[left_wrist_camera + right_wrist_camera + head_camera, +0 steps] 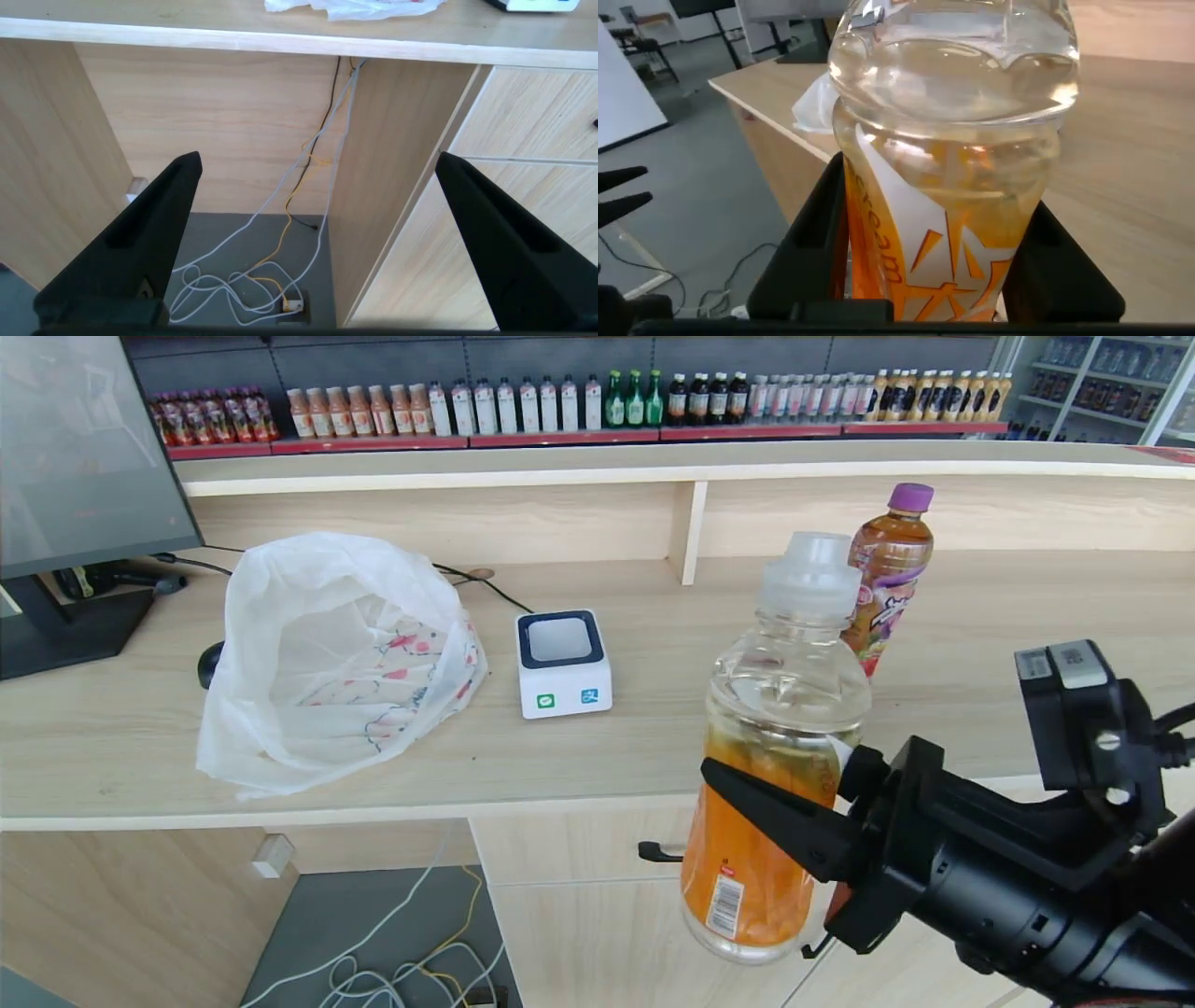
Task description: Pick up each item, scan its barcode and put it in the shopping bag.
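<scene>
Orange drink bottle (784, 691) is hanging upright at four o'clock from the scanner (563, 663), pinched between the fingers of the right gripper (934, 257); the left gripper (318, 163) is holding its fingers spread.

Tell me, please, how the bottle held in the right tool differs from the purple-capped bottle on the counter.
The orange-label bottle has a clear cap, while the purple-capped bottle has a purple one. The orange-label bottle is gripped in the right tool, off the counter; the purple-capped bottle stands on it. The orange-label bottle's label is orange, and the purple-capped bottle's wrap is purple and pink. Both are capped plastic drink bottles.
</scene>
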